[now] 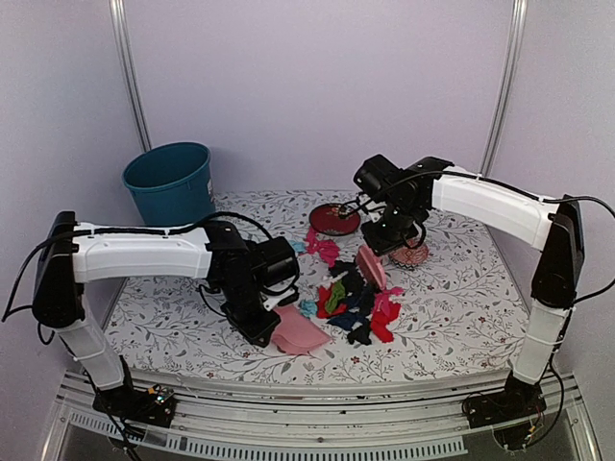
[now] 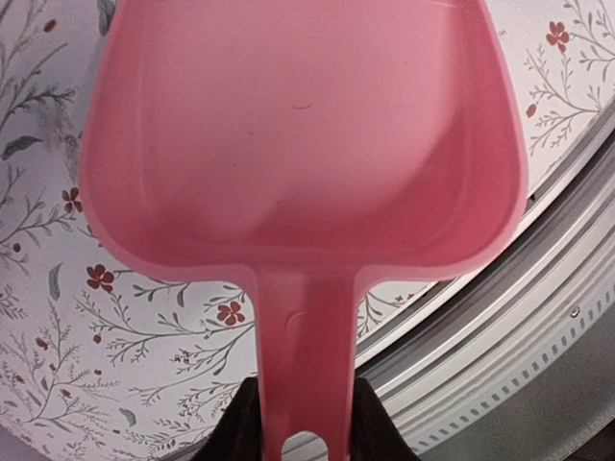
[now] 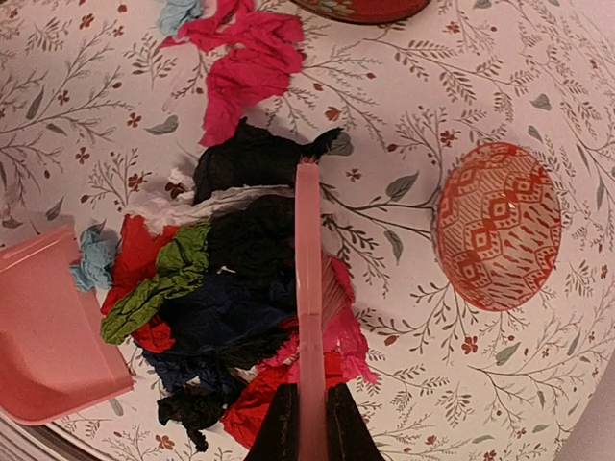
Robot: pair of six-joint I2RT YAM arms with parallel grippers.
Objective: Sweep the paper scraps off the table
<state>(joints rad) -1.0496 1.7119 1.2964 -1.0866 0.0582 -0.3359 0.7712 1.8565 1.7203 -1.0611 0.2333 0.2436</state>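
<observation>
The paper scraps (image 1: 351,303) lie heaped mid-table, black, red, pink, green and blue (image 3: 221,288). A few pink scraps (image 3: 245,58) lie apart behind the heap. My left gripper (image 2: 303,413) is shut on the handle of a pink dustpan (image 2: 298,144). The dustpan (image 1: 298,331) rests low on the table (image 1: 452,307) just left of the heap, and it is empty. My right gripper (image 3: 309,423) is shut on a pink brush (image 3: 309,279). The brush (image 1: 373,267) stands at the heap's right side, its bristles against the scraps.
A teal bucket (image 1: 171,182) stands beyond the table's back left corner. A dark-red plate (image 1: 334,219) sits at the back. An orange-red patterned dish (image 3: 500,226) sits just right of the brush. The table's front metal rail (image 2: 538,336) runs beside the dustpan.
</observation>
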